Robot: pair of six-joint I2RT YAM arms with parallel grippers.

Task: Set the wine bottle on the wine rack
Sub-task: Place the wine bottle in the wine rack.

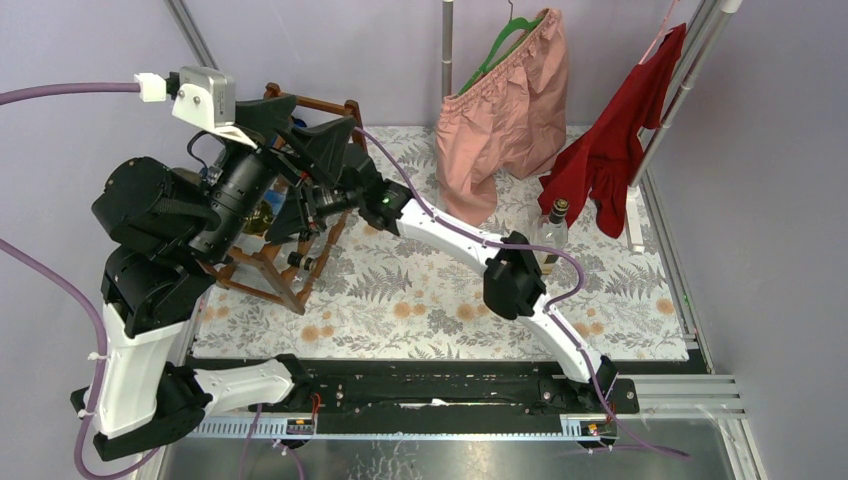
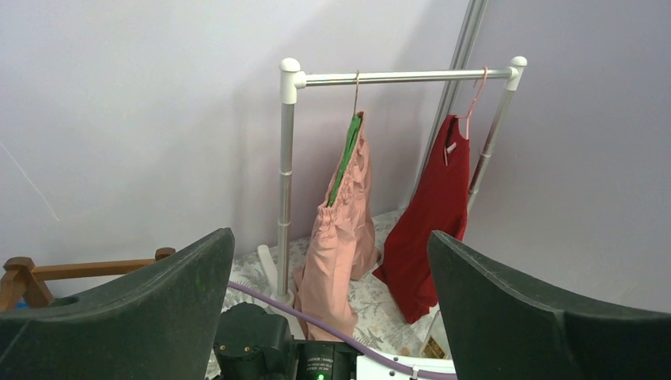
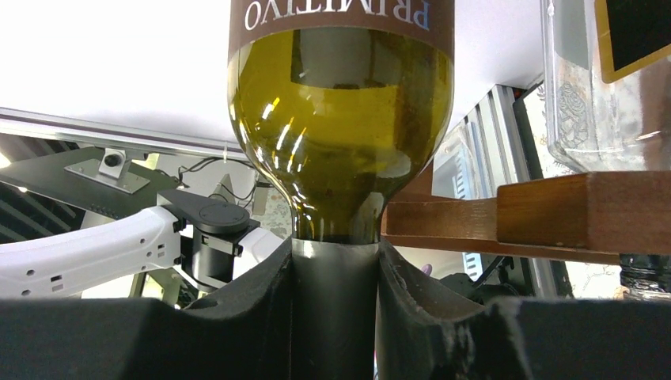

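Right wrist view, olive-green wine bottle [image 3: 340, 134], brown label [image 3: 340, 16], dark neck [image 3: 334, 301]

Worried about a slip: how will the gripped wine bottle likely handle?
The wine bottle is glossy glass, probably slippery and breakable. Gripped only at the neck by the right gripper, its wide round body may swing or roll.

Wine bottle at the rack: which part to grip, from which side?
The neck, just under the shoulder, coming from the cap end in line with the wine bottle. The neck is narrow and straight-sided; the body flares far wider. The right gripper is shut there now, beside the wine rack rail.
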